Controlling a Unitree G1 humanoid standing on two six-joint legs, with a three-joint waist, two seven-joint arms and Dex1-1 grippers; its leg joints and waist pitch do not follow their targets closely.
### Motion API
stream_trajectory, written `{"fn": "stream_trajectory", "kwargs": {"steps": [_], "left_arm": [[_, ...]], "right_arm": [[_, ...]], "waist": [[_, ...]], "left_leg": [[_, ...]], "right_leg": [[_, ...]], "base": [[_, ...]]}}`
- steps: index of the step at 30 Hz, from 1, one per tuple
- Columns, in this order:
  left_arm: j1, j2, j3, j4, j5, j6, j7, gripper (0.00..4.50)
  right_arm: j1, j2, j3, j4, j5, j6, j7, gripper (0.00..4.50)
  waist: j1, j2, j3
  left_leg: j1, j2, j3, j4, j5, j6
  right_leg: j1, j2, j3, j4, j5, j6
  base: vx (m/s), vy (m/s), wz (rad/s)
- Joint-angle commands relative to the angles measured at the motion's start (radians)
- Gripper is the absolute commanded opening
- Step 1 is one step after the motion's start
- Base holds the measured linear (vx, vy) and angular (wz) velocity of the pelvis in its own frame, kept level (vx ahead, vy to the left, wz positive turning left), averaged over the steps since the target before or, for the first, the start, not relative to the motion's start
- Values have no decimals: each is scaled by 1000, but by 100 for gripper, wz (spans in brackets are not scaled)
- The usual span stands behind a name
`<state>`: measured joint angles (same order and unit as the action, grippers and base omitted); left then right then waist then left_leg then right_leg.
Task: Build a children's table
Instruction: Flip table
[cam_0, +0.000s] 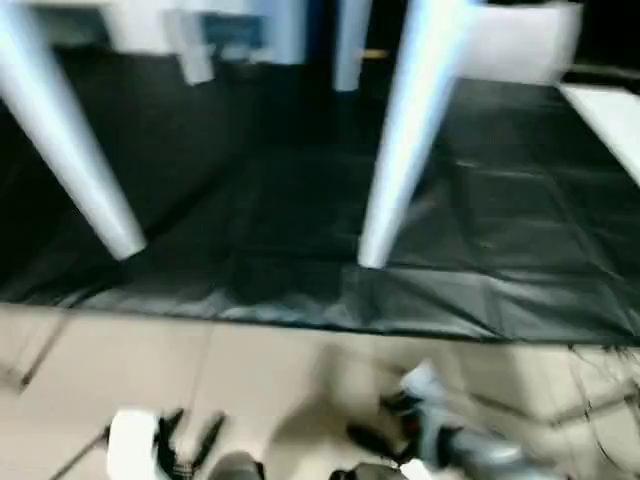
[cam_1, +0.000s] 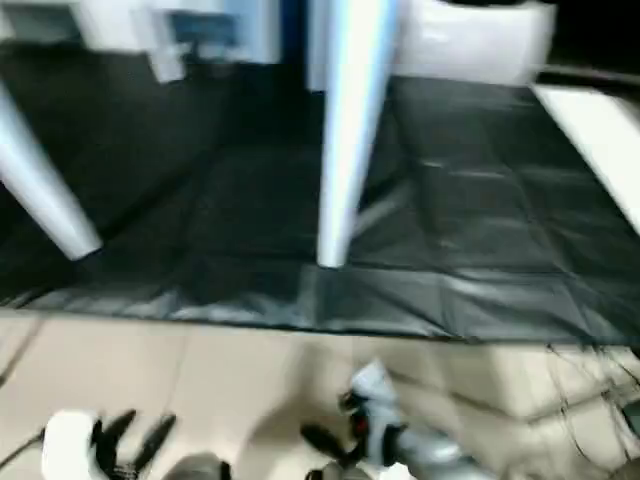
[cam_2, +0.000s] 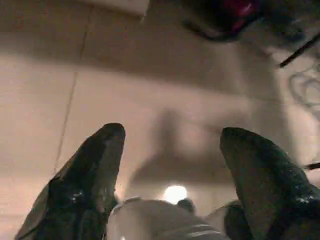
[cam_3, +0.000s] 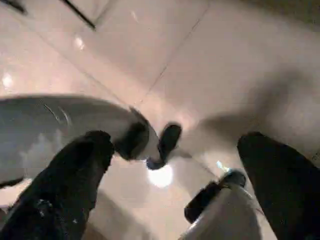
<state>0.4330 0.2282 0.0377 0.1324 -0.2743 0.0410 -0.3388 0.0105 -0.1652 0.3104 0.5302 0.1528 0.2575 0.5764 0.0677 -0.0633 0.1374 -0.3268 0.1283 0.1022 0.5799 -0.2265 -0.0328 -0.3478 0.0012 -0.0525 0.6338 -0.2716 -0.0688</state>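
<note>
The children's table stands on its white tapered legs on a black mat. One leg (cam_0: 408, 140) comes down at the middle and another leg (cam_0: 65, 150) at the left, and two further legs (cam_0: 348, 45) show behind. The top is out of view above. My left gripper (cam_0: 188, 438) hangs low over the tiled floor, short of the mat, open and empty, its black fingers (cam_2: 95, 165) spread. My right gripper (cam_0: 372, 428) is beside it, also open with nothing between its fingers (cam_3: 75, 175). The right wrist view also catches the left gripper (cam_3: 150, 142) on its silver forearm.
The black mat (cam_0: 300, 230) covers a raised worktable ahead, its front edge above the beige tiles (cam_0: 250, 370). A white box (cam_0: 520, 40) stands at the back right and a white board (cam_0: 610, 110) lies at the right. Cables (cam_0: 600, 405) trail on the tiles at the right.
</note>
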Motion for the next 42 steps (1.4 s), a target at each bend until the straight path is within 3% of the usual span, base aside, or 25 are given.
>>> {"fn": "stream_trajectory", "kwargs": {"steps": [1,2,3,4,5,6,7,8,9,10,12,13,16,19,20,23,27,30,37,42], "left_arm": [[-137,9,-38,188,56,52,45,345],[-182,5,-34,251,55,65,46,345],[-219,-1,-28,301,47,72,42,345],[-252,-10,-17,349,38,77,36,363],[-293,-23,-4,413,31,90,34,363],[-310,-25,-3,439,32,88,34,363],[-358,-33,1,517,37,81,34,363],[-374,-37,4,544,41,81,40,363],[-429,-44,3,647,71,85,74,363],[-463,-45,-1,718,94,97,101,363],[-478,-45,-4,750,105,105,114,363],[-508,-49,-9,825,116,107,127,363],[-531,-63,0,900,107,121,130,363],[-534,-74,7,936,98,135,115,363],[-537,-78,10,958,102,128,115,363],[-537,-87,10,1001,121,111,128,383],[-543,-91,22,1031,122,99,137,425],[-543,-91,22,1031,122,99,137,441],[-543,-91,22,1031,122,99,137,446],[-543,-91,22,1031,122,99,137,446]], "right_arm": [[-53,53,-111,177,33,-30,-150,450],[-72,70,-140,231,48,-39,-181,450],[-87,81,-161,274,58,-42,-206,450],[-100,87,-173,312,59,-47,-223,450],[-114,93,-186,358,57,-63,-237,450],[-119,96,-191,375,58,-67,-245,450],[-131,105,-205,423,62,-80,-266,450],[-137,109,-210,445,59,-88,-278,450],[-157,117,-218,516,46,-111,-340,450],[-167,123,-221,556,37,-128,-381,450],[-171,125,-220,573,32,-137,-399,450],[-191,130,-217,621,7,-137,-418,450],[-215,123,-205,692,-37,-104,-449,450],[-205,104,-218,714,-41,-112,-431,450],[-207,101,-215,726,-46,-117,-425,450],[-206,98,-206,749,-54,-125,-415,450],[-200,97,-211,764,-57,-133,-399,450],[-200,97,-211,764,-57,-133,-399,450],[-200,97,-211,764,-57,-133,-399,450],[-200,97,-211,764,-57,-133,-399,450]], "waist": [[-27,50,-54],[-32,57,-57],[-36,51,-57],[-38,43,-46],[-37,59,-49],[-45,43,-41],[-45,56,-43],[-45,57,-41],[-50,50,-47],[-51,51,-51],[-53,56,-53],[-55,66,-56],[-55,64,-62],[-50,65,-72],[-48,63,-70],[-41,63,-69],[-35,65,-66],[-34,66,-67],[-34,67,-72],[-34,66,-71]], "left_leg": [[22,165,-65,-59,150,203],[15,154,-54,-52,138,201],[4,141,-46,-52,105,189],[-10,135,-36,-65,-21,134],[-13,132,-35,-65,-74,98],[-12,126,-23,-69,-150,50],[-15,116,-16,-66,-186,17],[-15,117,-16,-68,-210,3],[-16,116,-13,-67,-201,1],[-11,113,-11,-65,-194,1],[-12,115,-10,-65,-182,5],[-17,118,-9,-64,-161,12],[-19,117,-3,-59,-124,30],[-23,121,5,-51,-61,75],[-24,122,7,-52,-60,89],[-21,125,9,-55,-98,92],[-18,128,8,-62,-168,62],[-17,131,9,-64,-182,52],[-22,132,13,-65,-141,66],[-21,132,14,-66,-148,67]], "right_leg": [[10,-138,61,-50,166,-171],[6,-158,69,-51,200,-195],[18,-168,71,-60,201,-212],[32,-177,74,-71,130,-238],[40,-181,74,-71,94,-248],[38,-182,80,-85,15,-254],[43,-184,84,-96,-75,-247],[43,-188,87,-102,-151,-234],[44,-187,86,-104,-162,-230],[37,-184,86,-105,-183,-220],[34,-186,87,-103,-172,-219],[33,-185,86,-100,-134,-226],[36,-185,86,-94,-61,-249],[38,-187,81,-83,54,-268],[35,-186,79,-84,67,-268],[33,-188,78,-91,14,-266],[26,-191,81,-106,-150,-235],[24,-192,81,-109,-186,-226],[24,-189,79,-101,-101,-233],[23,-190,79,-105,-119,-232]], "base": [[19,50,-1],[0,0,0],[-25,62,1],[-63,66,1],[-91,96,2],[-62,63,1],[-48,53,-2],[0,0,0],[0,0,0],[0,0,0],[0,0,0],[0,0,0],[0,0,0],[0,0,0],[0,0,0],[0,0,0],[0,0,0],[0,0,0],[0,0,0],[0,0,0]]}}
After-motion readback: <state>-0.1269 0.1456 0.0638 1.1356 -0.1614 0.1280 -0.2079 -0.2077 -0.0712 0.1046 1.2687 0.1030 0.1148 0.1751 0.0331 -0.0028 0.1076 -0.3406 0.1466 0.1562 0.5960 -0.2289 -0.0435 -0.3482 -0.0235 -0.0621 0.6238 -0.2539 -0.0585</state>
